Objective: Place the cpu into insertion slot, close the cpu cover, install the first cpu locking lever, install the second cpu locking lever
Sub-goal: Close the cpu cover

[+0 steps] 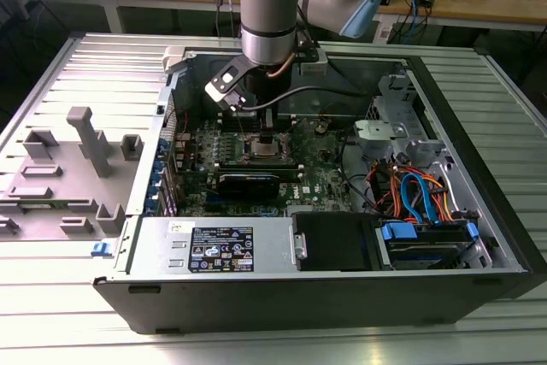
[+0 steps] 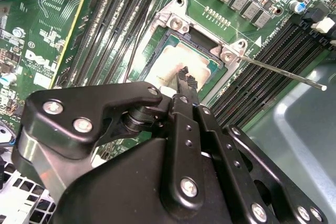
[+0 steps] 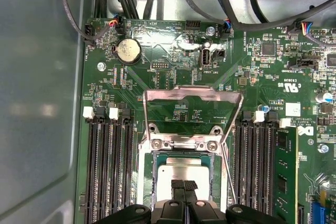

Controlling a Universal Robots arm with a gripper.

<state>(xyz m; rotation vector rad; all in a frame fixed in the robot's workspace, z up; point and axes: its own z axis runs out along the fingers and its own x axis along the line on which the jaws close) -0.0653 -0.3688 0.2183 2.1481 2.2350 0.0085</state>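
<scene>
We see the cpu, a small flat square chip with a dull silver-grey metal top, lying flat inside the insertion slot, the square motherboard socket with a dark surround and silver metal rim. In the second wrist view the cpu sits in the same place, level with the board.

The cpu cover, a thin square silver metal frame with a large window, is not closed. It stands swung up from its screwed hinge at the far edge of the slot, and we see green board through its window. A thin silver locking lever sticks out sideways from the hinge corner, raised off the board.

The black gripper hovers directly over the chip with its two ribbed fingertips pressed together and nothing between them. In the second wrist view the gripper has its tip at or just above the metal top, though we cannot tell whether it touches.

Long narrow black memory slots flank the socket on both sides, and a round silver coin battery lies beyond the cover.

In the exterior view the gripper reaches down into the open black and silver computer case, which lies on a ribbed metal table beside a grey plastic fixture tray
</scene>
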